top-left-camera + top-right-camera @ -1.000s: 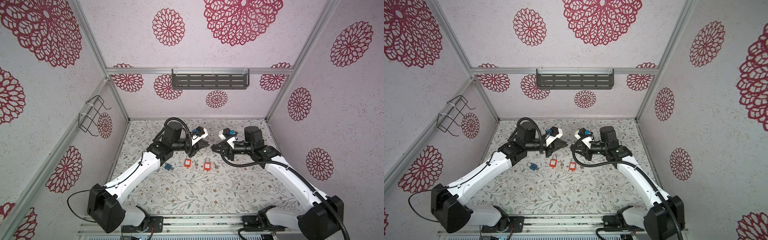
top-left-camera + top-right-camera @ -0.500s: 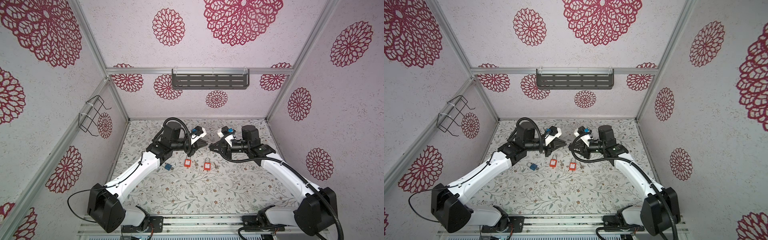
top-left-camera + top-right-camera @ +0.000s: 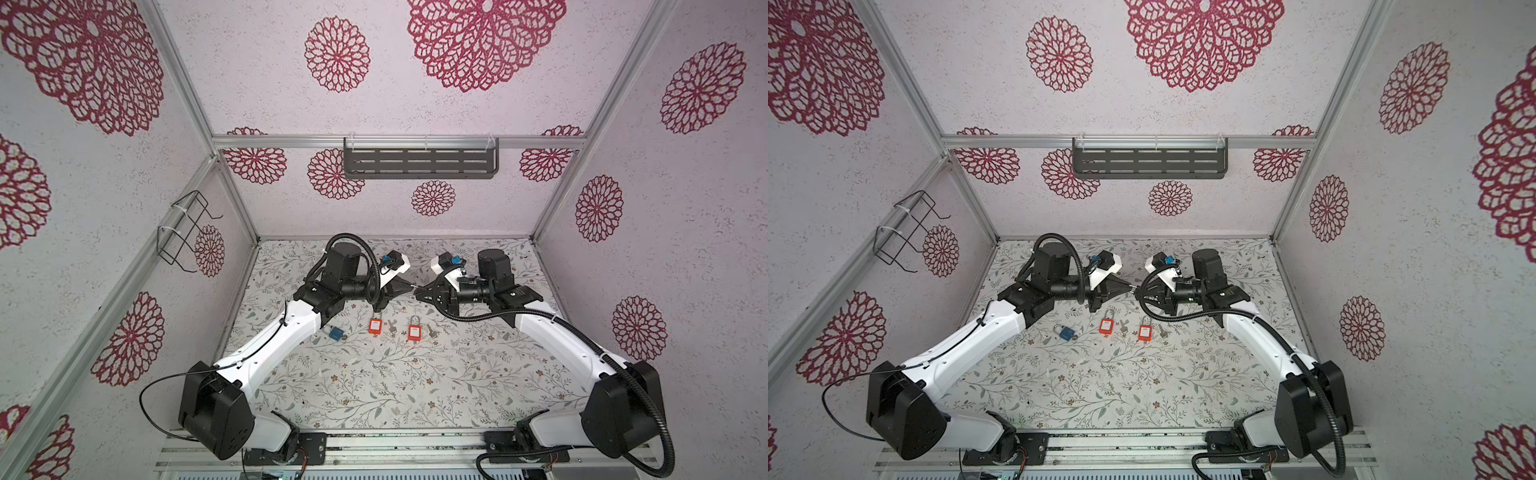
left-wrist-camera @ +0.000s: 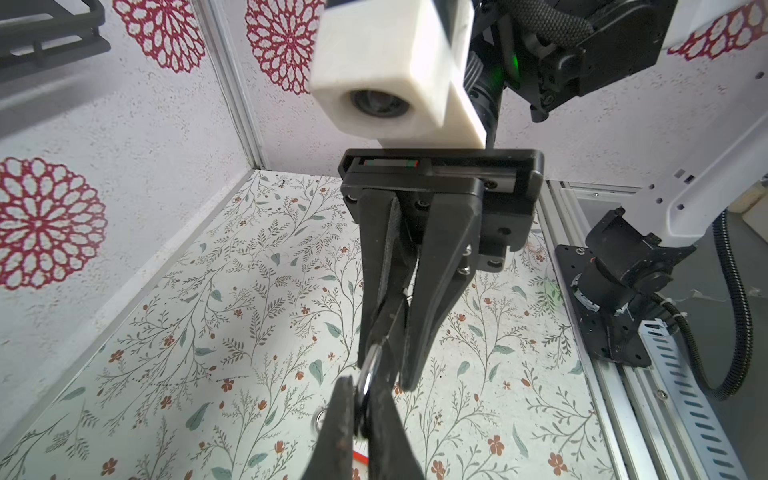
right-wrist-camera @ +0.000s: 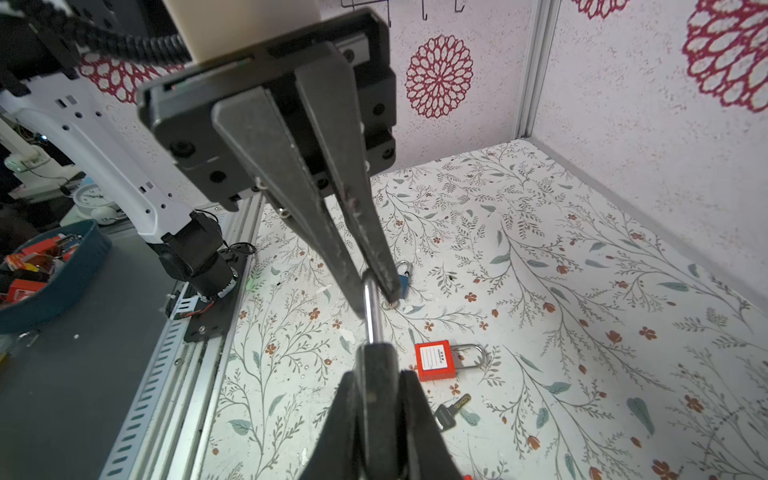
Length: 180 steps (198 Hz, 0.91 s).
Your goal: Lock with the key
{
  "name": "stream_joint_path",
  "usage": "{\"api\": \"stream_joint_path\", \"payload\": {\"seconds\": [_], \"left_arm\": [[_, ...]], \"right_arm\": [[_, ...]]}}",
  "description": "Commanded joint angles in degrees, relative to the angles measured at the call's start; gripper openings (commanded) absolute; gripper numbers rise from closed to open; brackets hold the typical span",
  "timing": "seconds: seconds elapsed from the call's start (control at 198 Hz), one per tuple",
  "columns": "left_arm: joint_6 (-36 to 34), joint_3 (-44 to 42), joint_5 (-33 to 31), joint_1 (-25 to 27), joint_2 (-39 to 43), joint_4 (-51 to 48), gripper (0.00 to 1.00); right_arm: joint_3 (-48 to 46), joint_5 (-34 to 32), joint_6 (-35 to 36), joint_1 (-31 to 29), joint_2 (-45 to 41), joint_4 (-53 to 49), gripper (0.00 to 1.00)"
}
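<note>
We find the right gripper (image 3: pixel 417 295) advanced toward 9 o'clock, clamped on the black padlock (image 5: pixel 376 368); the left gripper (image 3: pixel 409 287) pinches its shackle (image 5: pixel 371 311), so closure can follow

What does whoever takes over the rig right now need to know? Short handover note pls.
Left hand: shut on the shackle of a dark padlock, up in the air.
Right hand: shut on that padlock's body.
On the table: blue padlock; red padlock with a key beside it; second red padlock with a second key beside it.
Done: dark padlock lifted, held between both hands.
Left: neither hand shows a key. One hand probably has to let go, fetch a key, insert and turn it. Can't tell which key fits.
</note>
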<state>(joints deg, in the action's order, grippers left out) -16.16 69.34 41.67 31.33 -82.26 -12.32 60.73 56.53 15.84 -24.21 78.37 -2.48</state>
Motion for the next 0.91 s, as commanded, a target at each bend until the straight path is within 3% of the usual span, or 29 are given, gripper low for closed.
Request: {"api": "stream_joint_path", "payload": {"seconds": [0.0, 0.207, 0.56, 0.903], "left_arm": [[1.02, 0.18, 9.63, 2.84, -1.69, -1.56, 0.00], [-0.64, 0.28, 9.64, 2.68, -2.06, -2.90, 0.00], [-3.06, -1.05, 6.85, 2.81, -2.37, -2.17, 0.00], [-3.71, 2.40, 14.29, 2.95, -5.47, -4.87, 0.00]], "right_arm": [[-0.17, -3.75, 2.80, -1.66, -2.19, 12.26, 0.00], [0.86, -4.58, 5.18, -2.49, -1.22, 11.80, 0.00], [4.62, -3.62, -2.56, -4.18, 1.00, 16.36, 0.00], [6.12, 0.62, -9.78, -4.58, 2.38, 22.94, 0.00]]}}
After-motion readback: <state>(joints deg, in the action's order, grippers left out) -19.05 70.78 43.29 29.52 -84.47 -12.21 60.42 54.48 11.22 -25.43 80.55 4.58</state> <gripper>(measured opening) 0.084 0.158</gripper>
